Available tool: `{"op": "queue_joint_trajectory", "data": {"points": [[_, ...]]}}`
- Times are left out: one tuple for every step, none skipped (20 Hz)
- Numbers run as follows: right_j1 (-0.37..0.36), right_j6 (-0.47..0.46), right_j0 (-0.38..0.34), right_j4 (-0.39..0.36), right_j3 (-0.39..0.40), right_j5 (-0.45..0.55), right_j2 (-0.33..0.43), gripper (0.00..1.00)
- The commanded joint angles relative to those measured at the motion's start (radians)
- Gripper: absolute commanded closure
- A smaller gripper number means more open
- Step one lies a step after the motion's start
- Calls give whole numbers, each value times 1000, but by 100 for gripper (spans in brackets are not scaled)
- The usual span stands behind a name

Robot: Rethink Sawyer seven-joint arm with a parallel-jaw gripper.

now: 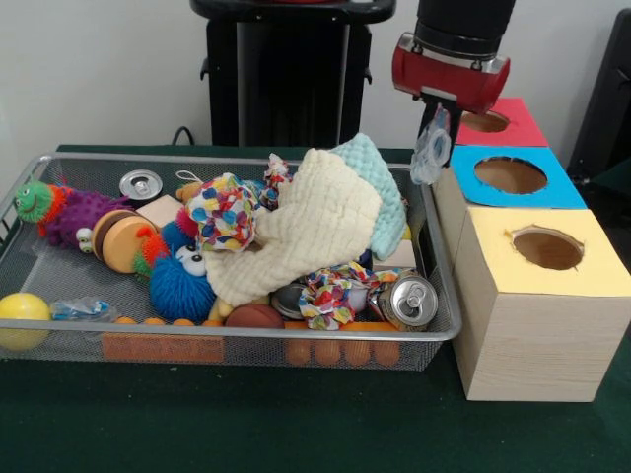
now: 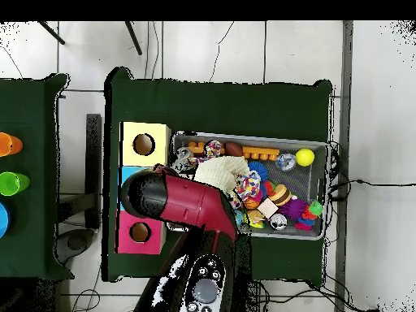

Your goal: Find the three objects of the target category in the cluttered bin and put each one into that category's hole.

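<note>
The red-and-black gripper [image 1: 432, 148], upper right, gripped a clear crinkled plastic bottle [image 1: 430, 158] beside the blue-surround round hole [image 1: 510, 174]; delivery was pending. Another bottle [image 1: 81, 309] lay lower left in the silver wire-mesh bin [image 1: 237, 340].

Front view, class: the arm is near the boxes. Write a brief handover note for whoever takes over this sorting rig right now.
Gripper: shut on a small see-through crumpled plastic bottle, which hangs beside the blue-surround round hole in the pale wooden box, not yet over it.
Silver wire-mesh bin: a second bottle lies at its front corner by the yellow ball.
Third bottle: not visible, perhaps under the cream cloth.
Done: one bottle lifted out.
Left: drop it in, fetch the second, find the third.
</note>
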Motion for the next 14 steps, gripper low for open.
{"op": "queue_joint_trajectory", "data": {"points": [[-14,305,27,58,-82,191,-16,100],[-22,315,32,56,-91,215,-22,100],[-29,321,39,52,-98,232,-28,100],[-31,326,41,50,-107,249,-32,100],[-36,333,49,51,-107,256,-33,100],[-35,338,52,52,-112,261,-35,100],[-29,339,47,52,-126,268,-34,100],[-24,342,47,53,-130,267,-33,100],[-17,343,44,55,-135,259,-30,100],[-10,344,42,56,-140,251,-28,100],[-4,347,41,64,-129,227,-18,100],[5,350,40,70,-125,208,-10,100],[15,355,41,77,-120,184,-2,100],[24,362,45,83,-114,161,3,100]]}}
